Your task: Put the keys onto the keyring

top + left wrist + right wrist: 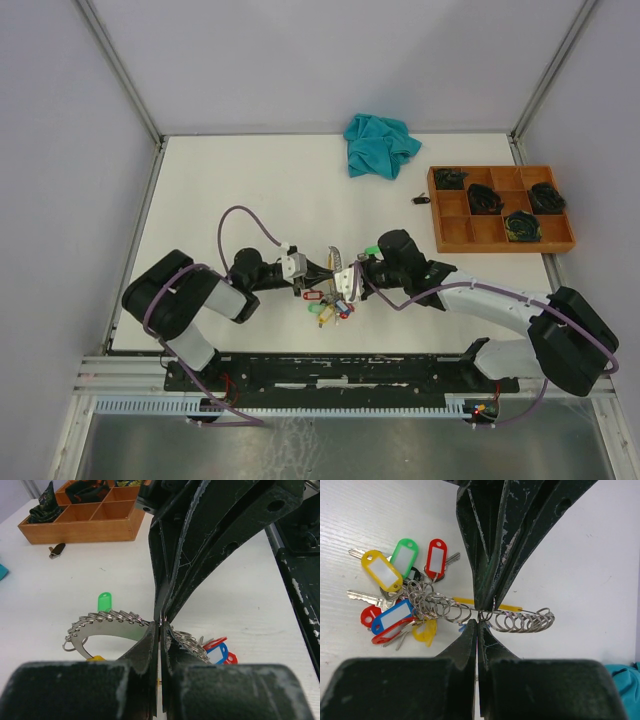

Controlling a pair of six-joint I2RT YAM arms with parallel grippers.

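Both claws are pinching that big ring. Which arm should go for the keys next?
Probably the right. The left gripper and right gripper are both shut on the keyring, but only the right wrist view shows the keys clearly.

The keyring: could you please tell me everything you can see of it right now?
The keyring is a flat, curved silver band strung with a row of small split loops. The left gripper and right gripper both clamp it at nearly the same spot. At one end, keys with coloured tags bunch on the white table.
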